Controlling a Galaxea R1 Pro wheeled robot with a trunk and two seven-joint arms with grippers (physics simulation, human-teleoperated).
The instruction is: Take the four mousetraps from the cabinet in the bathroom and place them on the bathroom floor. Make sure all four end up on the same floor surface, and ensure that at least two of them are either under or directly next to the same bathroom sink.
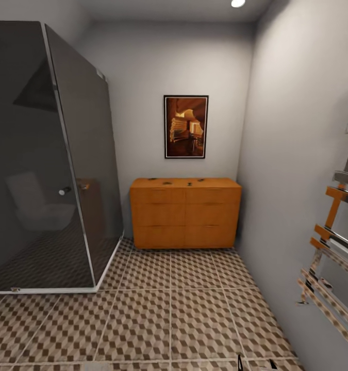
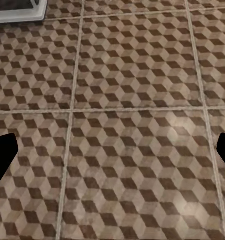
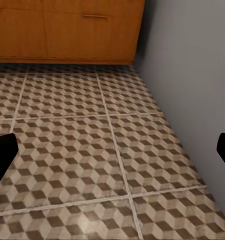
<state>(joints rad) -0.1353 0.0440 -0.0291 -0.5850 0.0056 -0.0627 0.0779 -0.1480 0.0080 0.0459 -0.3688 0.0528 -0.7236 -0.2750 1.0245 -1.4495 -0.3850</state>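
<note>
1. Where the cube-patterned bathroom floor [image 1: 168,314] meets the far wall, the orange-brown cabinet [image 1: 185,214] stands against that wall, its right end close to the grey side wall [image 1: 297,170].
2. On the cabinet's top lie 4 small dark shapes, the mousetraps: 1 near the left end [image 1: 152,179], 1 left of the middle [image 1: 167,182], 1 right of the middle [image 1: 188,183] and 1 towards the right end [image 1: 200,180]. They are too small to tell any detail.
3. A framed picture in orange tones [image 1: 186,126] hangs on the far wall above the cabinet.
4. A dark glass shower enclosure [image 1: 45,170] fills the left corner, its white base rim resting on the floor just left of the cabinet.
5. A chrome and orange towel rail [image 1: 333,247] is fixed to the side wall at the right.
6. In the left wrist view the left gripper [image 2: 112,150] is spread wide, its dark fingertips [image 2: 2,155] at both picture edges with only floor tiles between them; it grasps nothing.
7. In the right wrist view the right gripper [image 3: 112,155] is likewise released and spread above the tiles, with the cabinet's lower front and the side wall beyond it.
</note>
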